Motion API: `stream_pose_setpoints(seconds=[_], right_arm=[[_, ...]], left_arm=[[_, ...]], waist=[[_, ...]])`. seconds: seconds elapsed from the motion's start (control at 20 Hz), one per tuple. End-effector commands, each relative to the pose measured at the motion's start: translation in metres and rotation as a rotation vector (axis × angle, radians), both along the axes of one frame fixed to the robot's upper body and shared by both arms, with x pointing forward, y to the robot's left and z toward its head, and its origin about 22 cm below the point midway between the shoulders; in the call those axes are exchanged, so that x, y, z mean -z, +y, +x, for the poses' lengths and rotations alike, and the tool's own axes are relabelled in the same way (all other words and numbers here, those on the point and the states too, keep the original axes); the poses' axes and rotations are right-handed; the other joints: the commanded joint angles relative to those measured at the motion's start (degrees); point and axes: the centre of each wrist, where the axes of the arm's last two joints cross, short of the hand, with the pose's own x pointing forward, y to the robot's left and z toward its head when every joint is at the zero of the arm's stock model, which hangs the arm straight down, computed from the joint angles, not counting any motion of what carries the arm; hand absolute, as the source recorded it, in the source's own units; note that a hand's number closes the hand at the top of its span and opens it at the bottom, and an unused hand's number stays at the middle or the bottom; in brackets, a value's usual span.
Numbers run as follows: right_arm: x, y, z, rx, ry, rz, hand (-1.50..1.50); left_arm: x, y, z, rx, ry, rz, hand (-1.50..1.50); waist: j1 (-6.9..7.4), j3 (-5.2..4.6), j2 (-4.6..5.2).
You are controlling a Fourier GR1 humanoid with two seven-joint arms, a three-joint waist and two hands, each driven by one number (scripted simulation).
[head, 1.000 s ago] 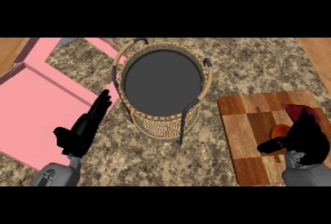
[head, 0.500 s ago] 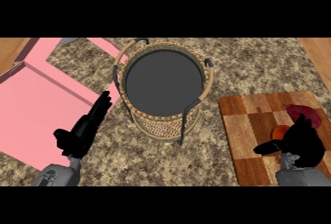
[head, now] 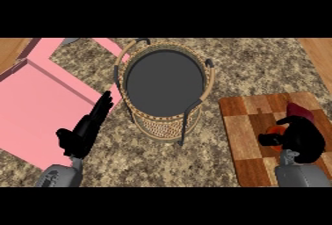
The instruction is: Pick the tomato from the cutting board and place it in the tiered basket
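The tiered basket [head: 163, 83], wicker with a dark round top tray and black handles, stands at the counter's middle. At the right lies a checkered wooden cutting board [head: 241, 132]. My right hand [head: 302, 139] is over the board, its fingers and thumb curled round the tomato [head: 277, 130], of which only an orange-red sliver shows. A dark red shape [head: 299, 110] peeks out just beyond the hand; what it is cannot be told. My left hand [head: 85, 128] rests open at the left, fingers straight, holding nothing.
A large pink box [head: 39, 105] fills the left side, its edge next to my left hand. Speckled stone counter [head: 214, 171] lies between basket and board. Wooden surfaces show at the far corners.
My right hand's fingers have curled in over the tomato and the hand has shifted slightly left. The left hand has not moved.
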Motion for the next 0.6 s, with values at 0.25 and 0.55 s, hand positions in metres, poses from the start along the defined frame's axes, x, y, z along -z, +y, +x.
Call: stream_pose_setpoints(seconds=[0.25, 0.55], right_arm=[[-0.001, 0.006, -0.031, -0.162, 0.048, 0.0, 1.5], [0.019, 0.019, -0.114, -0.544, 0.223, 0.001, 1.5]], left_arm=[[-0.007, 0.005, 0.006, -0.019, 0.006, 0.004, 0.0], [0.001, 0.013, -0.004, -0.043, 0.011, -0.003, 0.0]], waist=[[-0.57, 0.2, 0.08], [-2.25, 0.12, -0.33]])
